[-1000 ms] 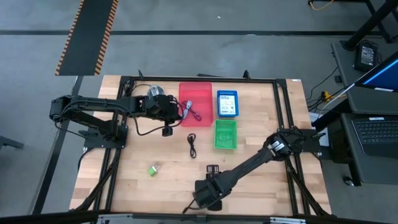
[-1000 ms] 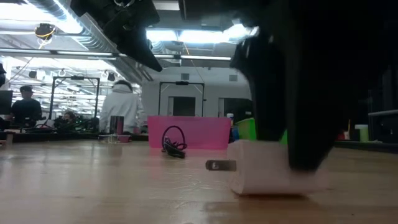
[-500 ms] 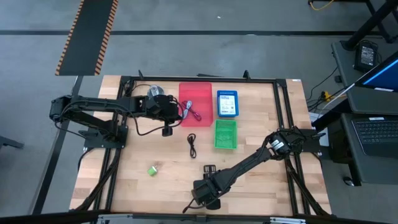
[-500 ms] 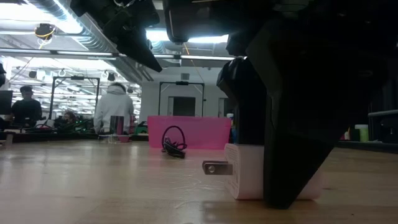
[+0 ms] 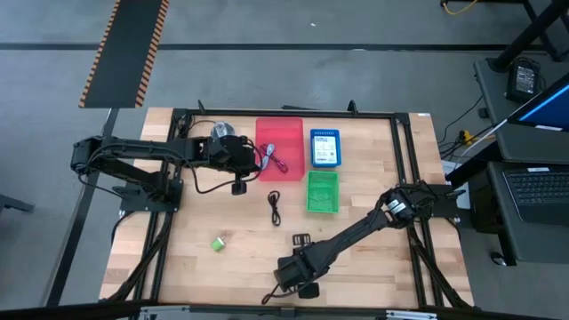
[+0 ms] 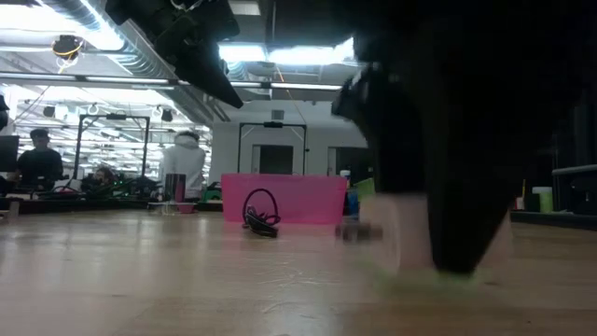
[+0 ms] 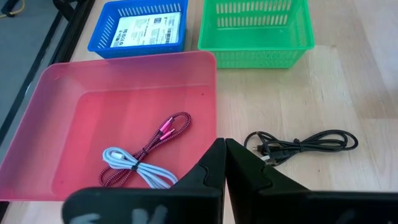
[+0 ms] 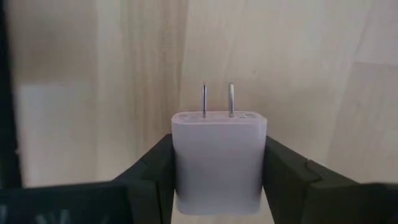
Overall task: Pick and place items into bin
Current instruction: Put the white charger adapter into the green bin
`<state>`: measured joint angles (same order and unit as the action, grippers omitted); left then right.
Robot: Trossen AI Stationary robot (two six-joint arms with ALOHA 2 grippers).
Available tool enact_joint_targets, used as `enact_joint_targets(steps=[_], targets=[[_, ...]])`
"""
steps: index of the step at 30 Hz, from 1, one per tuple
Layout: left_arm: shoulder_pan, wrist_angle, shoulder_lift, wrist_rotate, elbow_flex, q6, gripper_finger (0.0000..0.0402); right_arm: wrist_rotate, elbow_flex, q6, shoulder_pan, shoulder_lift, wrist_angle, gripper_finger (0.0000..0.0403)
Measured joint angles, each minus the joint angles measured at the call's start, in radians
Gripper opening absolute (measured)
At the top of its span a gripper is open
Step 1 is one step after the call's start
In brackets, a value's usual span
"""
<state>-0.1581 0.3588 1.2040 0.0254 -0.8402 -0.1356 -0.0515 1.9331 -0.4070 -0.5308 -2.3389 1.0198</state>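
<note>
The right gripper [image 8: 219,168] has its two dark fingers closed on the sides of a small white two-prong plug charger [image 8: 219,155], prongs pointing away from the wrist, low over the wooden desk [image 5: 204,267], well away from the pink plastic bin [image 5: 278,144]. The left gripper [image 7: 224,163] hangs fully closed and empty at that bin's edge, where a red and a white coiled cable [image 7: 144,160] lie inside; a black cable [image 7: 301,144] lies on the desk just beside the bin.

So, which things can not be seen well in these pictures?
- High view: the white charger is hidden under the right gripper.
- Low view: the charger is blurred, behind the dark arm.
- High view: the small green block is too small for detail.
- Left wrist view: print on the white packet is unreadable.
</note>
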Motion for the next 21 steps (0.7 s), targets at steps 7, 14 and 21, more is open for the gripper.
enact_joint_targets(steps=[7,14,21], targets=[[0.000,0.009,0.000,0.000,0.000,0.000,0.0001,-0.089,0.002,0.041,0.011,0.099,0.024,0.0163],[0.000,0.013,0.000,0.000,0.000,0.000,0.0005,-0.225,-0.028,0.045,0.012,0.201,0.053,0.0163],[0.000,0.020,0.000,0.000,0.000,0.000,0.0001,-0.351,-0.282,-0.016,0.004,0.345,-0.129,0.0163]])
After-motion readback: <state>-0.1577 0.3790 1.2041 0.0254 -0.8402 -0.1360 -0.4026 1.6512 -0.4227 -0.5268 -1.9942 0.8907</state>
